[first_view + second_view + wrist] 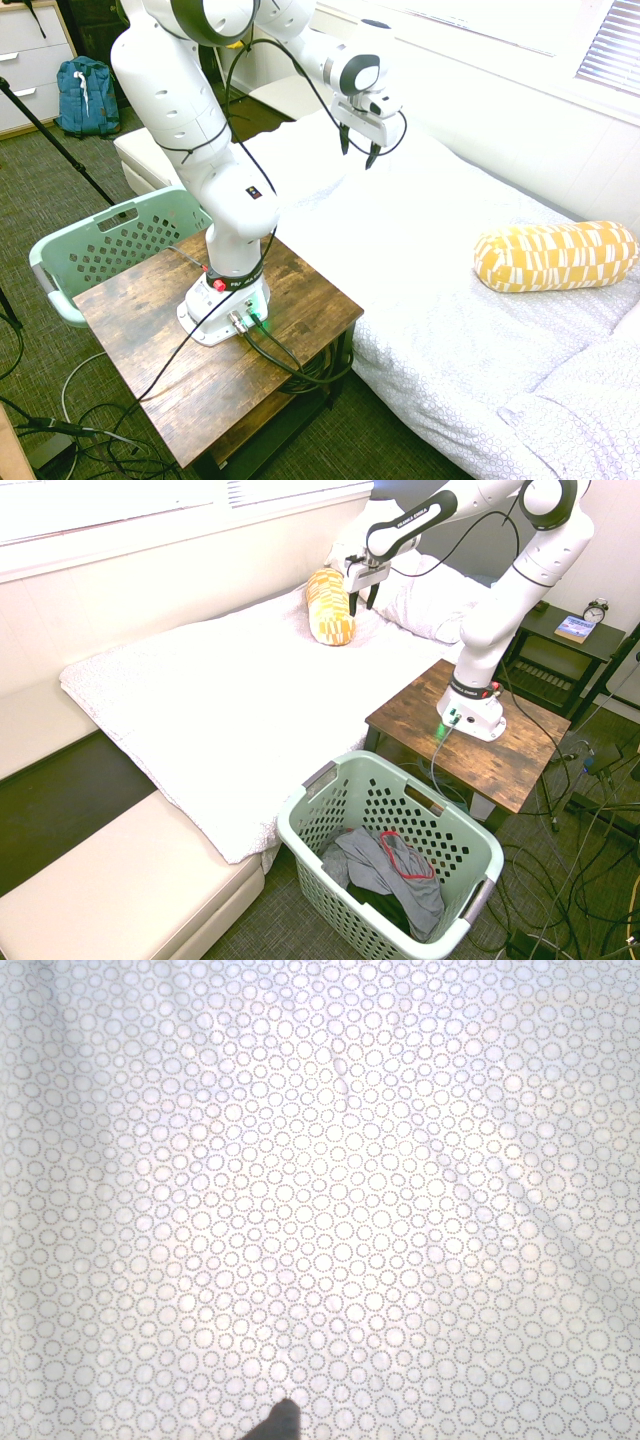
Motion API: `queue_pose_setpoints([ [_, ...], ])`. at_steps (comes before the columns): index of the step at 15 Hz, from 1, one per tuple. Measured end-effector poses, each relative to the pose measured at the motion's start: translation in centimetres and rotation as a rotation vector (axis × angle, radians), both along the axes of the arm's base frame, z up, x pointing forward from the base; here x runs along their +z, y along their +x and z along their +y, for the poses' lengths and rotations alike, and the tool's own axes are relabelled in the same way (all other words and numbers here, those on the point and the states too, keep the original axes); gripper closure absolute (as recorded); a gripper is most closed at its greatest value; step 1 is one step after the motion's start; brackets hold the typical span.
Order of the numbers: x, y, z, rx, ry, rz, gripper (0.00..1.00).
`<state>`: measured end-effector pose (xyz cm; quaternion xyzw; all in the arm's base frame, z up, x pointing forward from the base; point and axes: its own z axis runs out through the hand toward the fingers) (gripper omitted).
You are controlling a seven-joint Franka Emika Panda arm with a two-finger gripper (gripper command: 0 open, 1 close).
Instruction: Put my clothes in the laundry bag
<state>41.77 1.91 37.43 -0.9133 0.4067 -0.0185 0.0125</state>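
We see the gripper (358,150) spread and empty above the bed (420,240). The grey clothes (385,870) lie in the laundry basket (400,780), apparently all of them. Risk: lowering would snag the dotted sheet (320,1180).

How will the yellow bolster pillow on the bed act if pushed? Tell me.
The yellow bolster pillow is cylindrical, so it would probably roll. It looks soft-stuffed, so likely light and yielding. The soft bed under it may damp the roll.
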Motion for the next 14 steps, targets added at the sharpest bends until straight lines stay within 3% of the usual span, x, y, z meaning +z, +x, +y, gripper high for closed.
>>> queue_pose_setpoints([
  [3, 0.7, 1.2, 0.9, 0.034, -0.005, -0.026, 0.0],
  [6, 0.3, 5.7, 4.7, 0.11, -0.003, -0.086, 0.0],
  [11, -11.2, 13.2, 4.7, 0.189, -0.037, -0.136, 0.0],
  [14, -17.5, 18.1, 4.0, 0.204, 0.003, -0.12, 0.0],
])
